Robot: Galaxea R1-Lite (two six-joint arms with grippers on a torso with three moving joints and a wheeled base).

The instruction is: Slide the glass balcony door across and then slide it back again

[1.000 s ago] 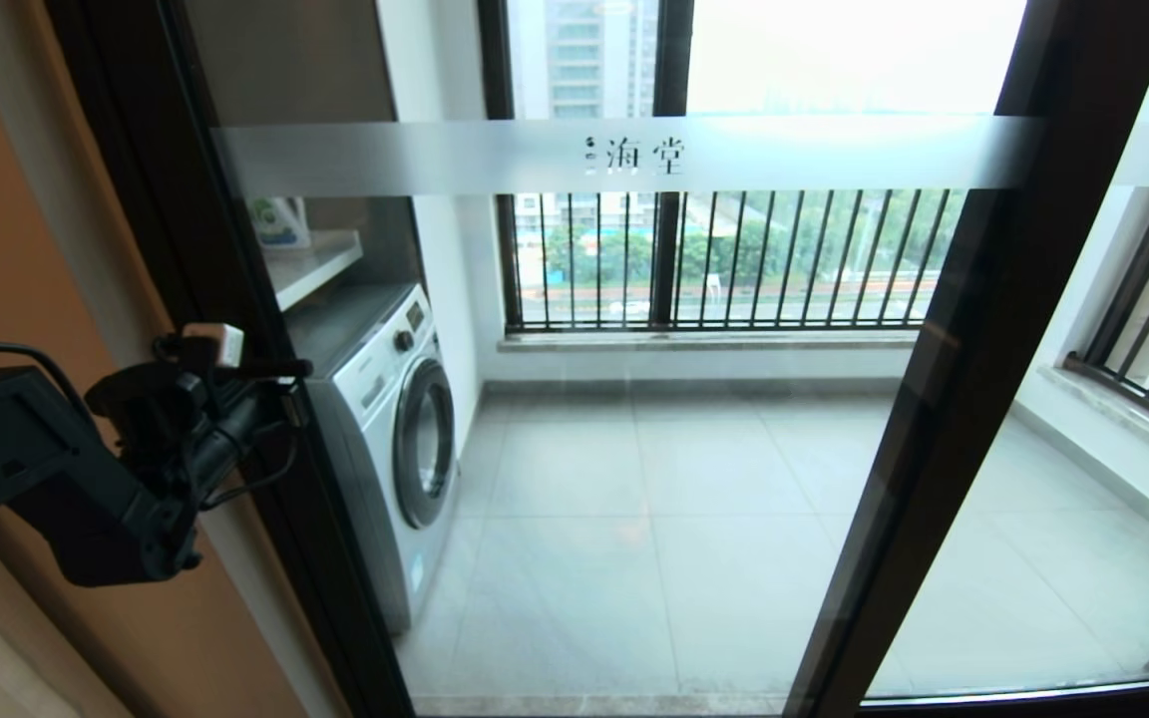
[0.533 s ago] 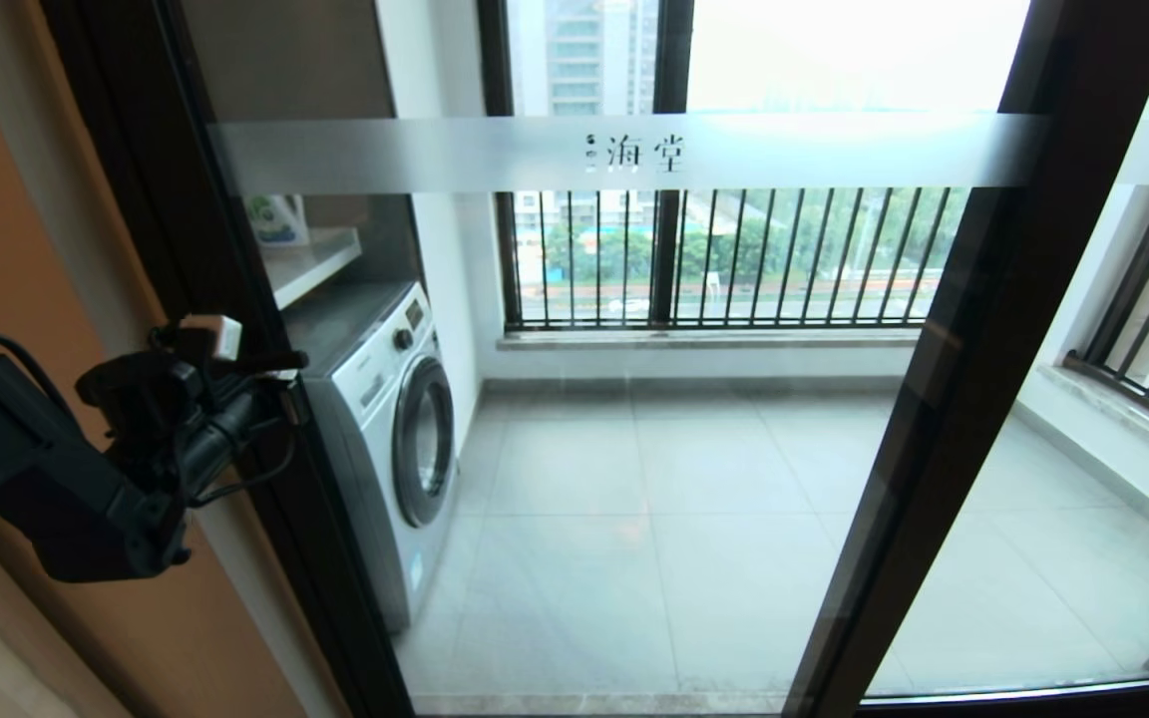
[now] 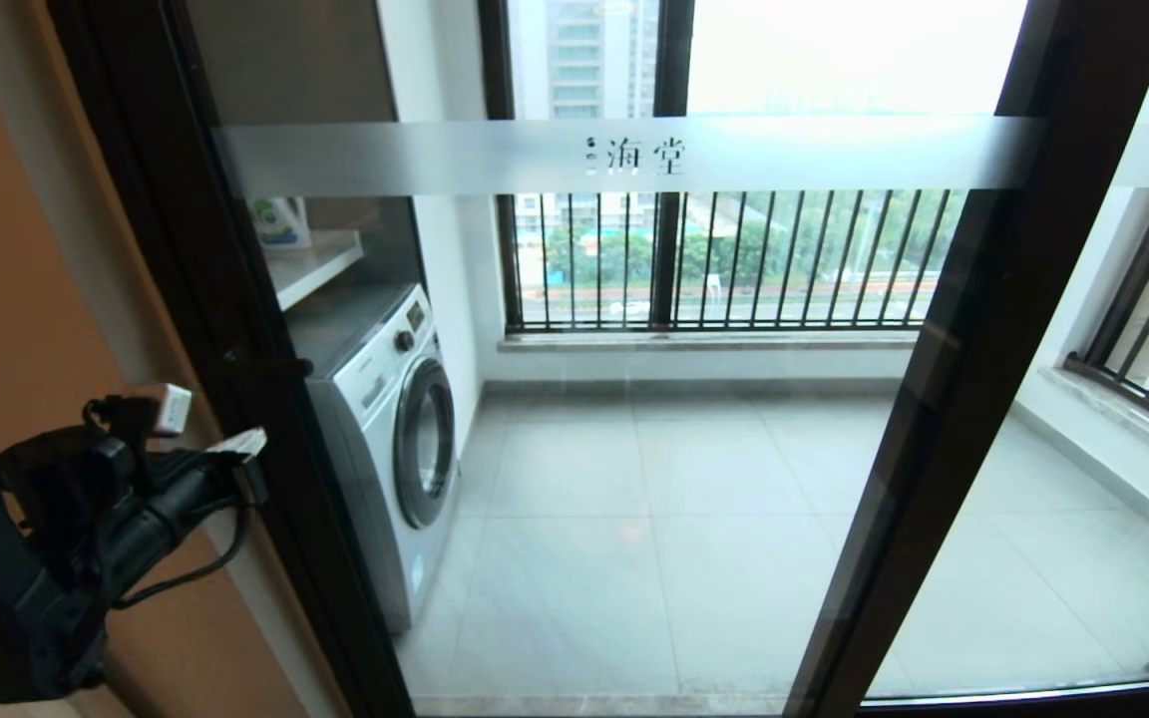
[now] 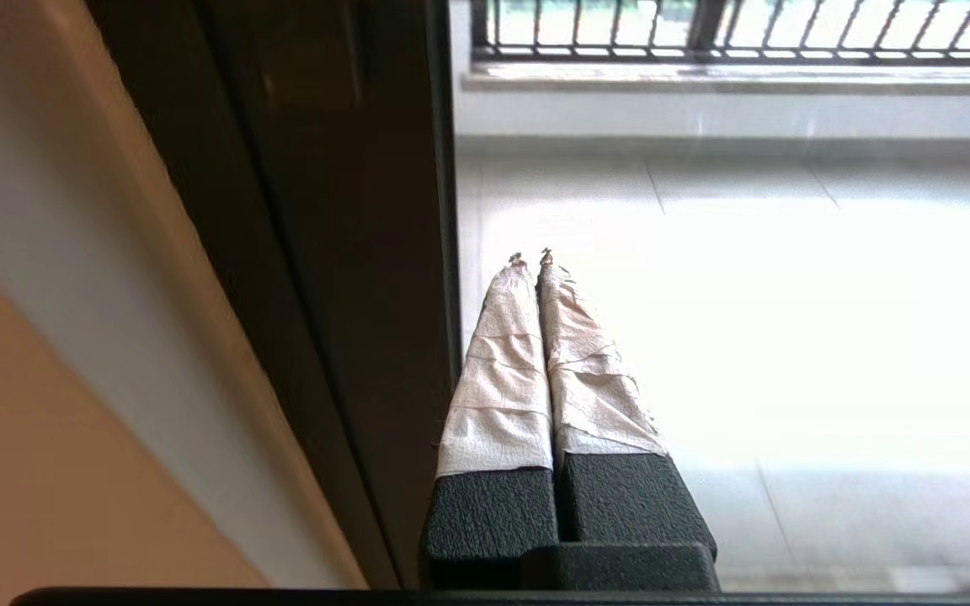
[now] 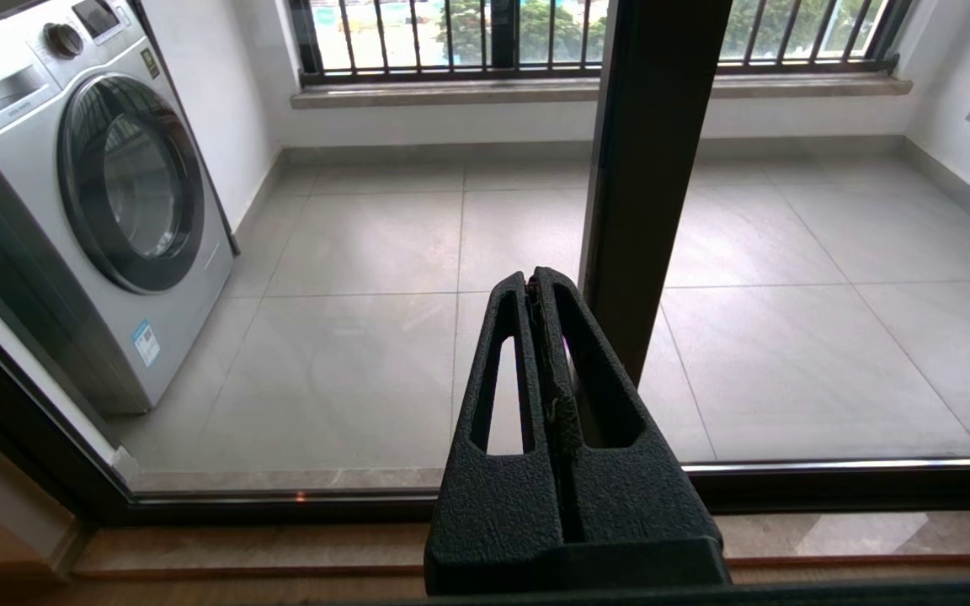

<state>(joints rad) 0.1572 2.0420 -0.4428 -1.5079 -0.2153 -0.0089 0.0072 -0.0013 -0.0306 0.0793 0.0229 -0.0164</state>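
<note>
We see the glass balcony door (image 3: 624,399) spanning the frame, its left stile against the dark jamb, frosted band with characters (image 3: 644,155) up top, short bar handle (image 3: 270,364) on the left stile. Left gripper (image 3: 253,451) sits low left, just below the handle and apart from it, taped fingers (image 4: 527,362) pressed together, holding nothing. Right gripper (image 5: 540,282) is pinched closed, empty, near the door's right stile (image 5: 645,168). Washing machine (image 3: 390,439) stands behind the glass, far left.
</note>
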